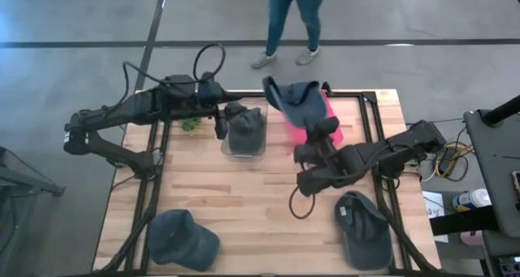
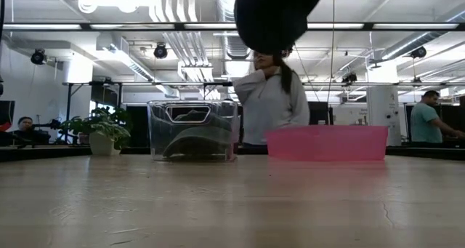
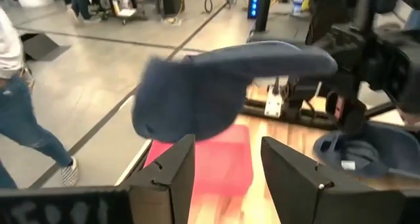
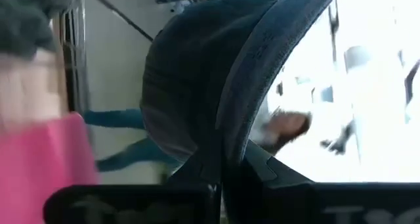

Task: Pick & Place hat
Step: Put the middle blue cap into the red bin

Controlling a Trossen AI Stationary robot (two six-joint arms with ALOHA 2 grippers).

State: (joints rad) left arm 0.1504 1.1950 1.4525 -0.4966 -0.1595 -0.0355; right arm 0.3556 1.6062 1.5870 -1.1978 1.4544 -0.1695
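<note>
High view showed the right gripper clamped on the brim of the blue hat, held in the air above the pink bin, crown swung out toward 11 o'clock from the fingers, long axis running roughly 11 to 5. Sat just short of dead centre over the bin, but still high above it. Left gripper stood with fingers apart at 9 o'clock of the hat, beside the clear bin on the counter, farther from the drop.
</note>
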